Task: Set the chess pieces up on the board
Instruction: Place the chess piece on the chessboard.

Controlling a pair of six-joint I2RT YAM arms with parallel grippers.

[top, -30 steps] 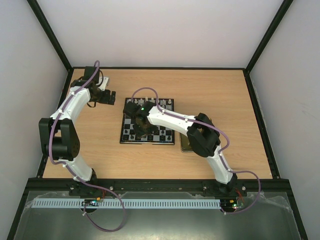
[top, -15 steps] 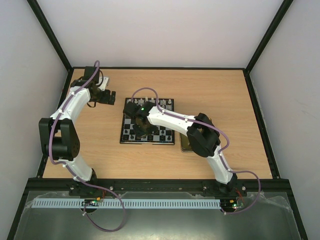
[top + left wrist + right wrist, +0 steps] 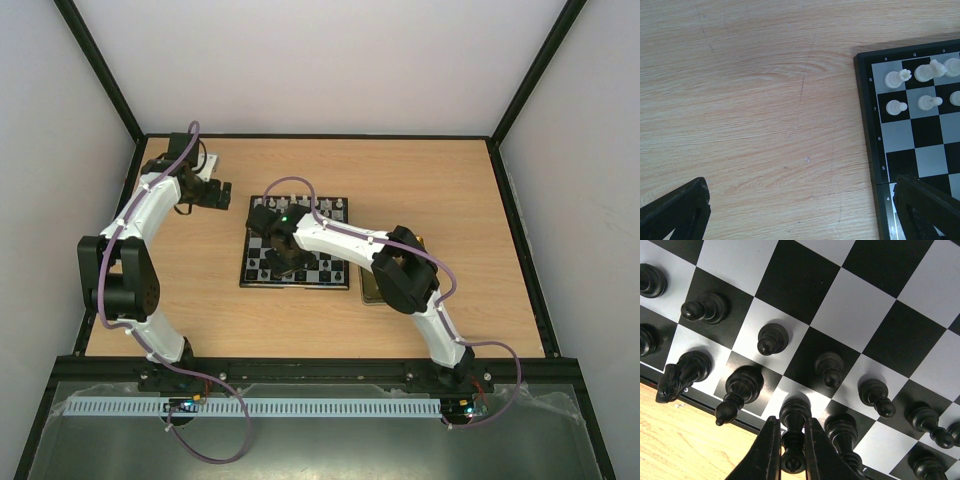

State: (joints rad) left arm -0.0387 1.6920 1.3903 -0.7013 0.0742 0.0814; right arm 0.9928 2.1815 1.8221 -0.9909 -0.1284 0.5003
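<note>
Right wrist view had the right gripper (image 3: 790,452) clenched on a black piece (image 3: 794,416) standing in the edge row of the board (image 3: 852,307). It looked like placing. Next, the jaws should part and lift clear of the neighbouring chessmen (image 3: 842,432). The left gripper (image 3: 800,200) hung wide open over the wooden table (image 3: 740,100), with white walls (image 3: 320,60) around.

From my left wrist I read white marks on the black rim of the board (image 3: 866,115): numbers 8, 7, 6, 5, 4 run down its left edge, and small letters resembling a, b, c sit along its top edge.
</note>
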